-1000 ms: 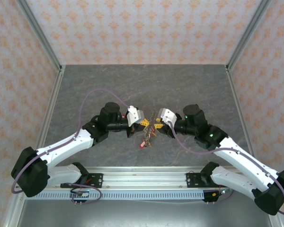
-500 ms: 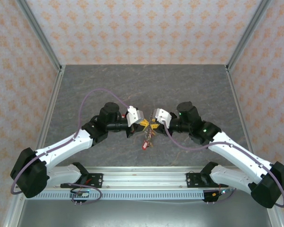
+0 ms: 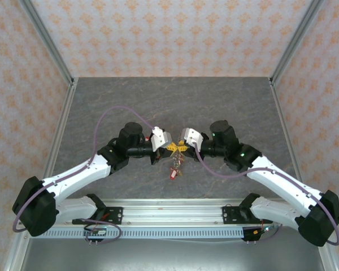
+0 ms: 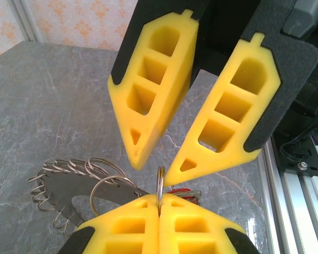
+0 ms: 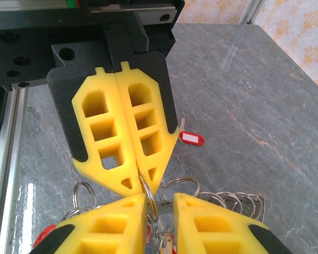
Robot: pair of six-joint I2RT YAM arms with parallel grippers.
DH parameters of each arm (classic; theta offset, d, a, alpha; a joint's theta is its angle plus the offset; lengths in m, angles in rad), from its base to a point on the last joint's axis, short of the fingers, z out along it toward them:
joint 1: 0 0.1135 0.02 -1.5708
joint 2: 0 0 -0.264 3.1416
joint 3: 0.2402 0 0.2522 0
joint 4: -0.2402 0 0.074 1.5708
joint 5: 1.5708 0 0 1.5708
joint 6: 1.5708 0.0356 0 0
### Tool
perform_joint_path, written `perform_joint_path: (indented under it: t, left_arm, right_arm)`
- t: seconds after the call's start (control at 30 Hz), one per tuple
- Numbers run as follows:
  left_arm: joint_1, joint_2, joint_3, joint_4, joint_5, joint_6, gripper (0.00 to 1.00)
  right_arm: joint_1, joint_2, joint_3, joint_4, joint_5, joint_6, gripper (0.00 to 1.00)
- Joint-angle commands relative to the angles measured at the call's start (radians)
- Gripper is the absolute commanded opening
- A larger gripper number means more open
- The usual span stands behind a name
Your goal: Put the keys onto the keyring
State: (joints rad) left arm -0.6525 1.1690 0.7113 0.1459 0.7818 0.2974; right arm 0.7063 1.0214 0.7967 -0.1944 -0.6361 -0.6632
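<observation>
My left gripper is shut on a thin steel split ring, held edge-on between its yellow fingertips. The split ring hangs off the keyring, a flat grey disc with several small wire rings along its rim. My right gripper faces it tip to tip, jaws apart, with the split ring between them and against the left pad. In the top view both grippers meet mid-table, a bunch of keys dangling below them. One red-tagged key lies loose on the table.
The dark marbled table is walled by patterned panels on three sides. An aluminium rail with the arm bases runs along the near edge and shows close by the left arm.
The right gripper has moved left until its tips meet the left gripper's, and its jaws have narrowed a little. The hanging keys stayed in about the same place. The left arm stayed put.
</observation>
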Motion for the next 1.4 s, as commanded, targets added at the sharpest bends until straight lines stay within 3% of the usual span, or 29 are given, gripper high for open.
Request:
perform_joint_path:
  t: [0.0, 0.27, 0.5, 0.73, 1.13, 1.23, 1.37]
  left_arm:
    - [-0.006, -0.039, 0.042, 0.049, 0.031, 0.018, 0.00]
    - [-0.006, -0.043, 0.039, 0.052, 0.032, 0.018, 0.00]
    - [-0.006, -0.043, 0.031, 0.066, 0.005, 0.013, 0.00]
    - [-0.009, -0.017, 0.066, -0.092, -0.038, 0.119, 0.08]
    - [-0.016, 0.012, 0.072, -0.094, -0.023, 0.123, 0.09]
    - [-0.017, 0.012, 0.072, -0.104, -0.019, 0.131, 0.00]
    - [-0.015, -0.016, 0.035, -0.027, -0.023, 0.089, 0.00]
  right_arm:
    - [0.006, 0.006, 0.004, 0.007, -0.018, 0.007, 0.21]
    - [0.006, 0.014, 0.002, 0.007, -0.009, 0.012, 0.20]
    - [0.004, 0.025, 0.027, -0.033, -0.016, 0.008, 0.06]
    - [0.011, 0.054, 0.159, -0.251, -0.009, -0.036, 0.00]
    - [0.069, 0.130, 0.321, -0.430, 0.056, -0.085, 0.00]
    - [0.073, 0.138, 0.344, -0.447, 0.061, -0.085, 0.01]
    - [0.073, 0.117, 0.303, -0.416, 0.099, -0.072, 0.10]
